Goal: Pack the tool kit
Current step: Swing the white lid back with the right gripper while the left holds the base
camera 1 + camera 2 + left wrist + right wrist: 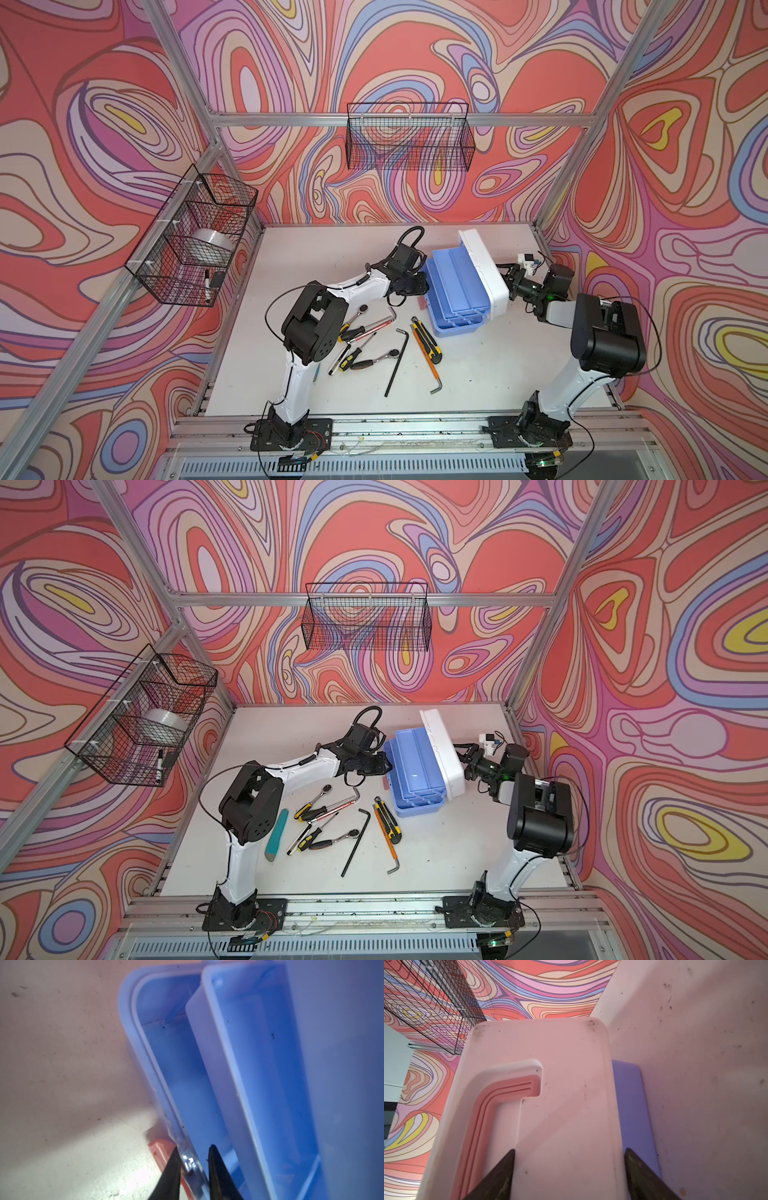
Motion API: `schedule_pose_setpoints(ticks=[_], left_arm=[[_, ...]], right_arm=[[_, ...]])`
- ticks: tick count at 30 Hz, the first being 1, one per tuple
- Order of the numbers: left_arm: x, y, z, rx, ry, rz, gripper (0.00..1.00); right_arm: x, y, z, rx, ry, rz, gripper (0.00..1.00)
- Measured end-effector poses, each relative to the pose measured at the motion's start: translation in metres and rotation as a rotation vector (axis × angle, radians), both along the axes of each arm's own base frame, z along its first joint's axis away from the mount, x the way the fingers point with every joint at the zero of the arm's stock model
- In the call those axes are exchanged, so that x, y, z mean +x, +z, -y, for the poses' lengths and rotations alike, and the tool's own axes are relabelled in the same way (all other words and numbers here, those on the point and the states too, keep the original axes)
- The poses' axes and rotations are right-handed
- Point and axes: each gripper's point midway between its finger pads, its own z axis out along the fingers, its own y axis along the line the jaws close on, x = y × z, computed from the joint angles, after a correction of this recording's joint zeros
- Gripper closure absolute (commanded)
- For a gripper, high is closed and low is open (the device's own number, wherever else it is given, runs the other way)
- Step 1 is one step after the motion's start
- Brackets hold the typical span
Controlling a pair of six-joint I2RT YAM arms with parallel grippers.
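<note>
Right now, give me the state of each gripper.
Left gripper: jaws astride the rim of the blue toolbox base; a firm grip cannot be told.
Right gripper: closed on the white lid, holding it.

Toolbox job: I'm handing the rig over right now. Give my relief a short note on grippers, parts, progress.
Left gripper: jaws straddle the blue base's front rim by the pink latch, narrow gap; grip unconfirmed.
Right gripper: gripping the raised white lid.
Toolbox open, trays empty.
Left: all tools lie on the table, unpacked; then close the lid.
</note>
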Motion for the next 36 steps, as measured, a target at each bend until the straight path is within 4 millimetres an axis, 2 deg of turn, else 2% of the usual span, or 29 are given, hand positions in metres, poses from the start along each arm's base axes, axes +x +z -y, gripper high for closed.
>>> schedule_pose_setpoints(ticks=[8, 18, 24, 29, 36], left_arm=[[0.012, 0.0, -0.006, 0.02, 0.028, -0.007, 0.8], [0.014, 0.0, -0.008, 0.028, 0.036, -0.005, 0.78], [0.019, 0.0, -0.011, 0.042, 0.05, -0.003, 0.78], [0.019, -0.001, -0.012, 0.044, 0.049, -0.002, 0.78], [0.019, -0.001, -0.012, 0.044, 0.049, -0.003, 0.78]], right_arm=[[0.01, -0.011, 0.006, 0.164, -0.011, -0.009, 0.39], [0.011, -0.016, 0.014, 0.189, -0.024, -0.021, 0.34], [0.025, -0.028, 0.034, 0.068, -0.082, -0.041, 0.28], [0.04, -0.029, 0.044, -0.076, -0.084, -0.058, 0.27], [0.047, -0.044, 0.066, -0.244, -0.116, -0.143, 0.25]])
